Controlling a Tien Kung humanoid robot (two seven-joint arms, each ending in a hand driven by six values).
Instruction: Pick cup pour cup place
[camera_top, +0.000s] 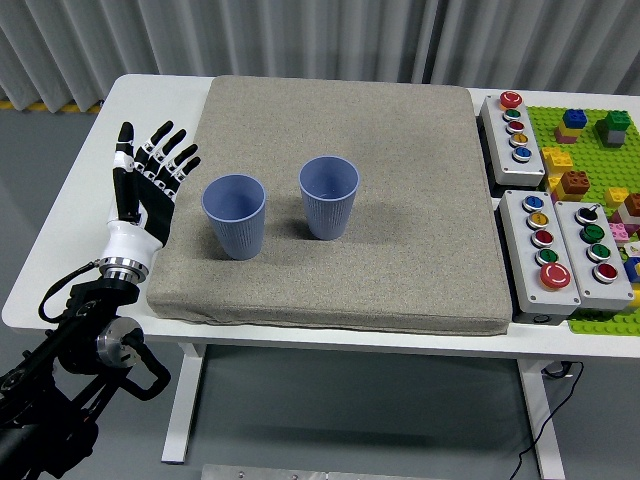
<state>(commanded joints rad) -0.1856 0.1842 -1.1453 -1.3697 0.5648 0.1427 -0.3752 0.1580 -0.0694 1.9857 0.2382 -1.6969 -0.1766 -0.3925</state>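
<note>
Two blue ribbed cups stand upright on a grey mat (400, 200). The left cup (234, 216) is nearer the mat's left edge; the right cup (329, 197) stands a little farther back, near the mat's middle. My left hand (150, 180) is raised at the mat's left edge, fingers spread and holding nothing, a short gap to the left of the left cup. Whether either cup holds anything does not show. The right arm is out of view.
Three grey button boxes (553, 247) sit right of the mat, beside a green baseplate (600, 150) with several coloured bricks. The white table (90, 180) shows a bare strip left of the mat.
</note>
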